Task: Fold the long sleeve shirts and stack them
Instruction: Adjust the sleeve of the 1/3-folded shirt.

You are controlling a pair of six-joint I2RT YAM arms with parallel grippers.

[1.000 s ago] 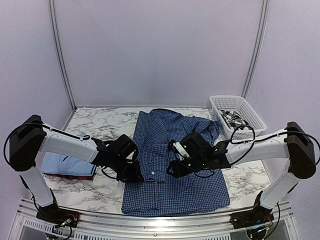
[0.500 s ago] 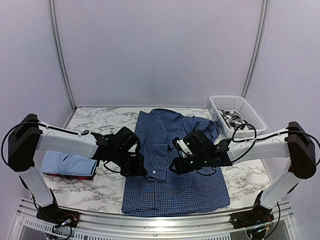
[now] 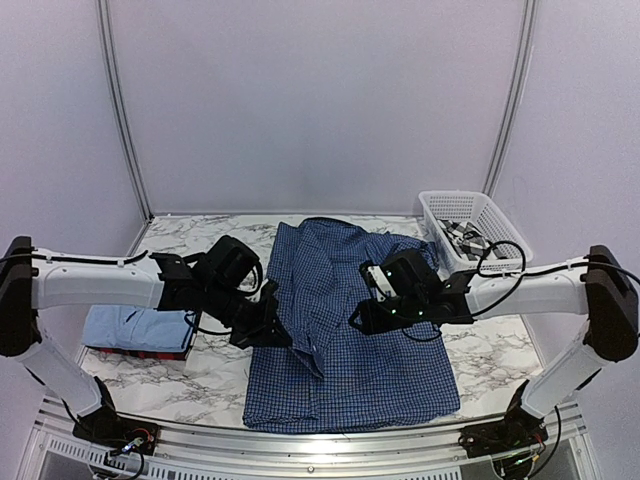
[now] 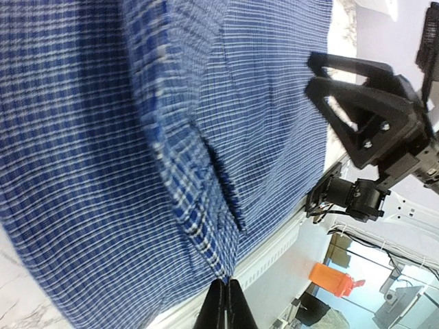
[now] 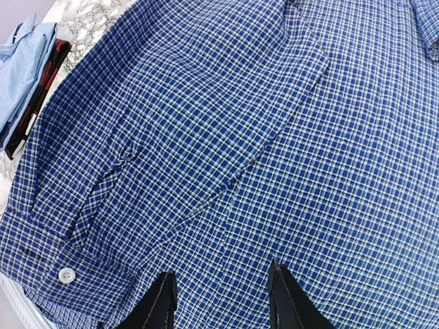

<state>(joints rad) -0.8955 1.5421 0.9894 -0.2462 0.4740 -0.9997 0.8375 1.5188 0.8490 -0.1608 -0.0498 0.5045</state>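
Navy shirt (image 3: 350,330): fine white-and-blue check, spread across the middle of the marbled tabletop (image 3: 200,250), collar end to the far side, hem at the near edge. A sleeve lies folded over the front. In the right wrist view its cuff (image 5: 75,264) shows one white button (image 5: 66,275).

Left claw (image 3: 272,335): fingers pressed together, pinching the cuff end of the navy shirt's folded sleeve. In the left wrist view the cloth rises in a narrow crease that runs straight into the closed tips. The lifted edge stands off the tabletop and leans toward the shirt's middle.

Right claw (image 5: 219,301): fingers apart, hanging over the shirt's front right of centre. Checked cloth shows between the two tips and none of it is caught.

Light blue shirt (image 3: 135,328): folded, at the left of the tabletop, lying on top of the folded dark red shirt (image 3: 160,352), of which only an edge shows.

Black-and-white checked shirt (image 3: 465,238): bunched inside the white lattice basket (image 3: 495,225) at the far right.

Against a second ago: the sleeve's cuff lay flat then and is now drawn up. The left arm has lifted and its claw has closed. The right claw has shifted slightly rightward and away, its gap unchanged.
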